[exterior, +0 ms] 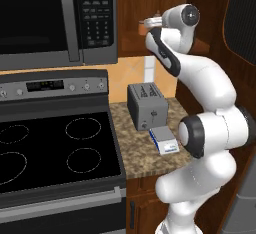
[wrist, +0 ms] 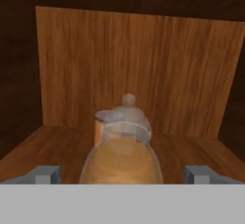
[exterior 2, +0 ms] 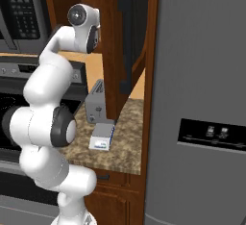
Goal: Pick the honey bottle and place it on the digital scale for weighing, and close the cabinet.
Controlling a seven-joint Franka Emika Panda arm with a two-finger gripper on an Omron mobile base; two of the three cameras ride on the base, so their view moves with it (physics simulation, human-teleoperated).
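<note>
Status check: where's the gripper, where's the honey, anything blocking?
Gripper open inside the cabinet, fingertips either side of the honey bottle. Bottle on the shelf, ungripped. Orange jar close behind it. Digital scale bare beside the toaster.

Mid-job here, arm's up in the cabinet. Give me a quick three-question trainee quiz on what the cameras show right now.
1. True or false: the small flat white digital scale with a blue front edge already carries the tan-amber ribbed honey bottle.
2. In the hand view, where does the bottle sit relative to the pincer? A) between the two fingertips B) far behind them C) outside to one side
3. Fill in: on the speckled granite counter, the scale sits right in front of the grey boxy ____.

Key: 1 false, the scale is bare; 2 A, the fingertips stand spread on either side; 3 toaster.
</note>
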